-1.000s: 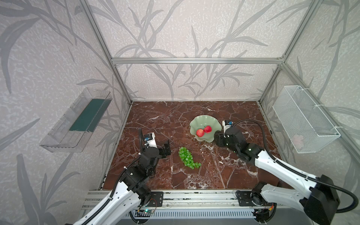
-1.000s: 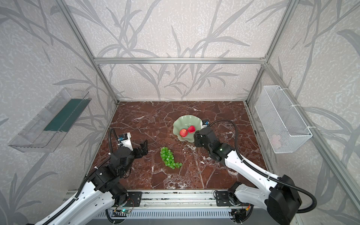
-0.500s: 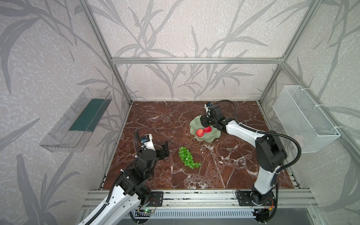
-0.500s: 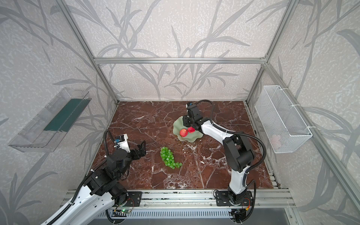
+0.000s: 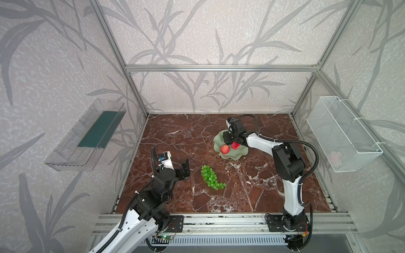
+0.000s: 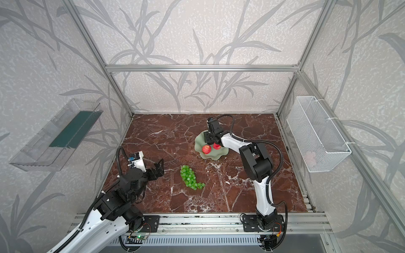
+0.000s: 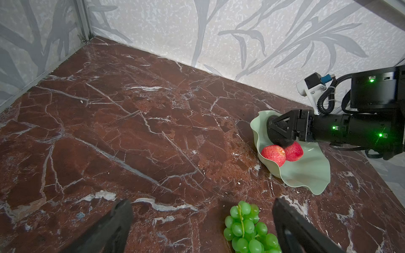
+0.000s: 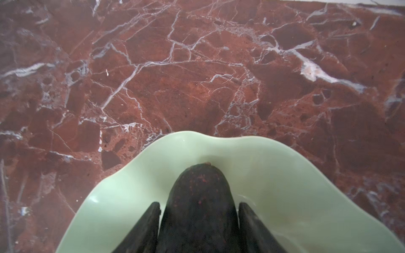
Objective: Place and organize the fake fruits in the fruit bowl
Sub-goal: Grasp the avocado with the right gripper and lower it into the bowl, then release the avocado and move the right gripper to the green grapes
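As R arm [image 5: 260, 142] lies extended, avocado [image 8: 199, 197] maybe held.

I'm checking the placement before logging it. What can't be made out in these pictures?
- avocado: lost under the dark right claw in both top views.
- Whether that claw's fingers touch the avocado: the right wrist view is blurred and cut by its edge.
- grapes: the left wrist view's edge cuts the bunch off.
- pinkish thing in the wire basket: too faint through the mesh in both top views.
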Available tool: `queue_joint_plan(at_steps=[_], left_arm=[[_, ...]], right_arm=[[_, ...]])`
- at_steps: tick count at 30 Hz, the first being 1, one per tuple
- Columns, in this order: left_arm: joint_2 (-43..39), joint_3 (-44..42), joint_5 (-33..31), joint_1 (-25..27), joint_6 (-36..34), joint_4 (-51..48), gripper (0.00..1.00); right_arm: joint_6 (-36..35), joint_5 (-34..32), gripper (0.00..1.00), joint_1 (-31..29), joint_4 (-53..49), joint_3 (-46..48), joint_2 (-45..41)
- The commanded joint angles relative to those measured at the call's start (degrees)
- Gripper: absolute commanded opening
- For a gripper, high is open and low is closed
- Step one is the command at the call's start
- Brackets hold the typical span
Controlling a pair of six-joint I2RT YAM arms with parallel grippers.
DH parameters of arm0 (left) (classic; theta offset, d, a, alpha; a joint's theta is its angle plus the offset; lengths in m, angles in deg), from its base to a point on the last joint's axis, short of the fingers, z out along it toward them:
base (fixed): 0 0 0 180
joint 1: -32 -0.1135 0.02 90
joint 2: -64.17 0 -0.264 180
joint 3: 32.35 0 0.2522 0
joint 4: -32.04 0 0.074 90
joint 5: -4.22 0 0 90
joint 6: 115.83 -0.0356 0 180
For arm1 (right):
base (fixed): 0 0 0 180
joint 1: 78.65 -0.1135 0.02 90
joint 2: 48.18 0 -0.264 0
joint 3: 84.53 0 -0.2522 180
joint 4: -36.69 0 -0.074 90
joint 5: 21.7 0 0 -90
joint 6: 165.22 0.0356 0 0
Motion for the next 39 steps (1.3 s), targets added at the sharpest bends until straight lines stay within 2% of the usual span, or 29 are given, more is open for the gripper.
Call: queue_joint_plan(at_steps=[1, 4, 8, 13, 15, 19, 21, 23, 26, 31, 35, 39], left_arm=[[-0.44, -0.53, -0.99, -0.19, 1.00, -1.18, 0.99], [-0.46, -0.63, -0.92, -0.24, 1.13, -1.09, 0.99], [-0.42, -0.53, -1.00, -0.22, 0.57, -0.20, 0.99], [-0.42, -0.61, -1.50, -0.19, 0.08, 0.99, 0.99], [-0.42, -0.96, -1.59, -0.20, 0.00, 1.57, 0.99], [-0.44, -1.15, -1.88, -0.20, -0.39, 2.18, 0.99], [-0.42, -0.91, -2.00, -0.22, -1.02, 2.46, 1.00], [-0.42, -0.53, -2.11, -0.20, -1.58, 2.44, 0.99], [-0.45, -0.48, -2.15, -0.20, -1.59, 2.26, 0.99], [-2.40, -1.35, -1.48, -0.25, -0.32, 1.98, 0.99], [-3.27, -1.50, -1.65, -0.22, -0.01, 1.52, 0.99], [-4.36, -1.14, -2.17, -0.23, -0.18, 0.12, 0.99]], right_arm=[[-0.90, 0.99, 0.65, 0.52, -0.08, -1.23, -0.53], [-1.43, 0.91, 0.70, 0.55, 0.11, -0.23, -3.85], [-2.16, 2.28, 0.73, 0.49, 0.94, 2.99, -10.69], [-0.02, 9.36, 0.76, -0.27, 7.25, 16.06, -23.49], [-0.17, 10.58, 0.80, -2.17, 9.43, 22.50, -28.29], [-5.78, 13.86, 0.92, -9.04, 19.48, 37.09, -37.15], [-9.04, 12.11, 0.98, -13.67, 25.24, 44.10, -40.85], [-9.40, 12.76, 0.99, -16.75, 30.77, 49.45, -42.80], [-9.04, 11.87, 0.99, -20.73, 36.81, 54.04, -42.90], [-7.43, 8.45, 0.99, -25.50, 44.71, 55.93, -38.36], [-4.70, 6.61, 0.99, -26.29, 52.78, 55.74, -31.65], [-2.65, 5.80, 0.99, -26.46, 56.21, 53.70, -26.01]])
